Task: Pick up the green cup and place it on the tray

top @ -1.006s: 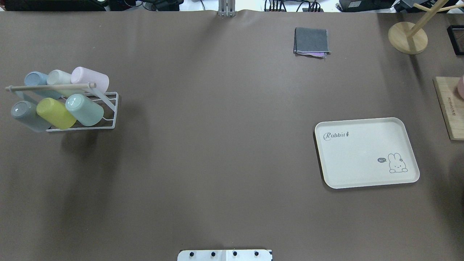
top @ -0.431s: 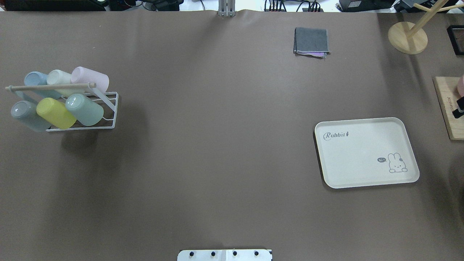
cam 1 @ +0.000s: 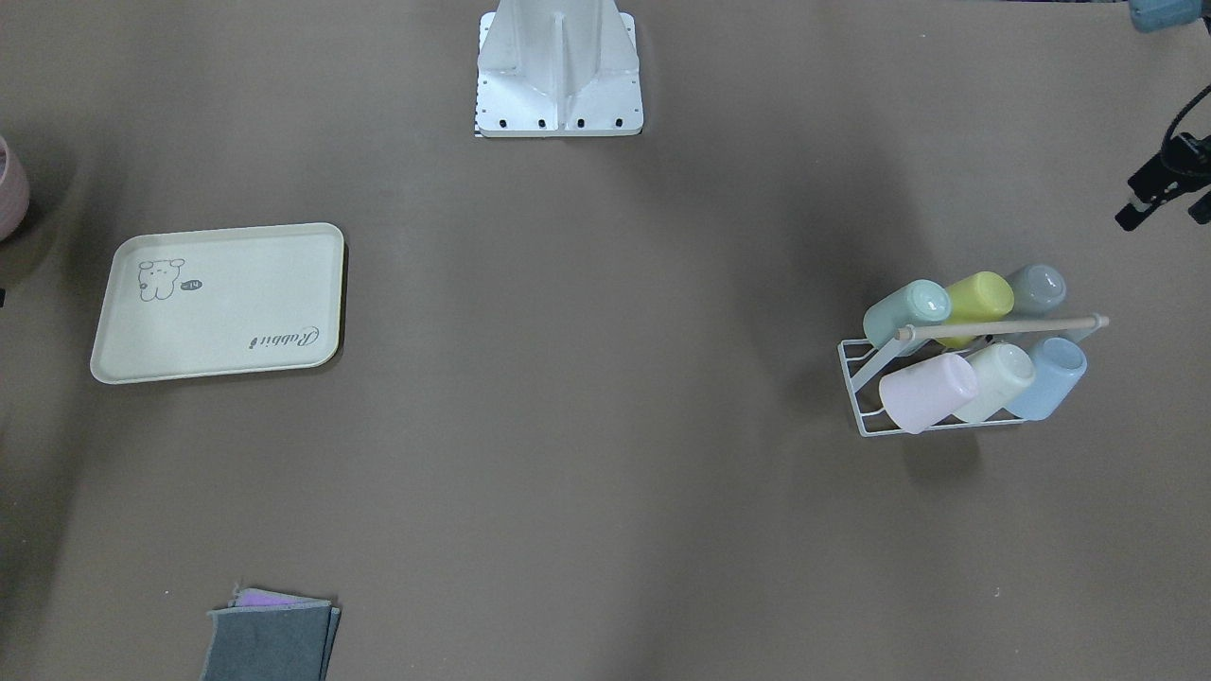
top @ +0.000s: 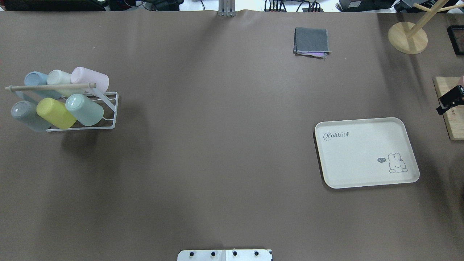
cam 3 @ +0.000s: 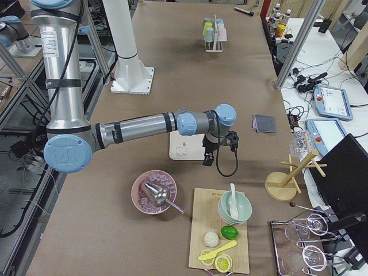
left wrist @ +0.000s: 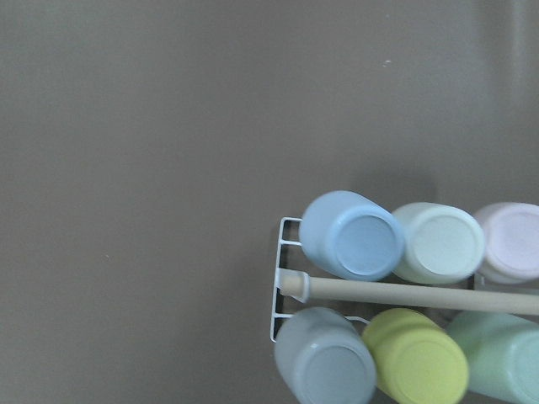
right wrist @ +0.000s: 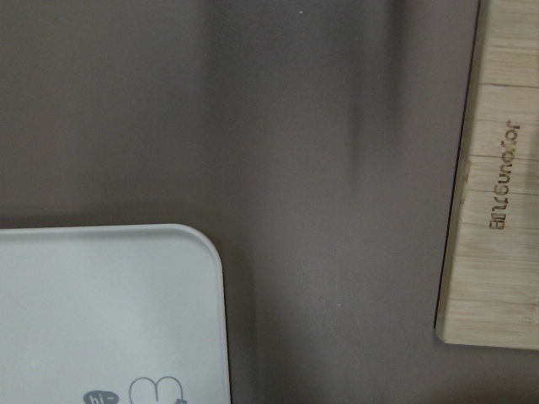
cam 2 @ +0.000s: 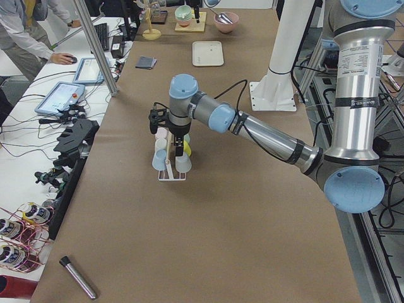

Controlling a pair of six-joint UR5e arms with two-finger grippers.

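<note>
Front view, green cup (cam 1: 906, 314): lies tilted on the white wire rack (cam 1: 856, 380), in the row nearer the robot, at the end toward the table's middle. The yellow-green cup (cam 1: 979, 295) is just beside it.
Front view, tray (cam 1: 236, 284): flat on the brown table (cam 1: 587, 454), well apart from the rack.
Front view, left gripper (cam 1: 1156, 189): partly cut off by the frame edge, off to the side of the rack and touching no cup. Cannot tell how the fingers stand.
Overhead, rack: six cups in two rows of three under a wooden bar (top: 50, 87). Near row is grey-blue cup (top: 25, 116), yellow-green cup, green cup (top: 85, 108). The pink cup (top: 90, 78) is behind the green one.
Overhead, right gripper (top: 451, 99): a dark piece at the frame edge, over the wooden board (top: 449, 125), beyond the tray's far right corner. Finger spacing cannot be told.
Overhead, cloth (top: 311, 40): folded, grey, near the far edge.
Left side view, left arm (cam 2: 252, 126): stretched out low, its wrist showing just above the rack.
Right side view, right arm (cam 3: 138, 127): reaches across the tray, the gripper hanging past its edge. A pink bowl (cam 3: 153, 192) is near.
Left wrist view, green cup (left wrist: 505, 358): in the lower right corner, cut off by the frame. No fingers in frame.
Right wrist view, tray (right wrist: 101, 311): its corner is at lower left and the board's edge at right. No fingers in frame.
</note>
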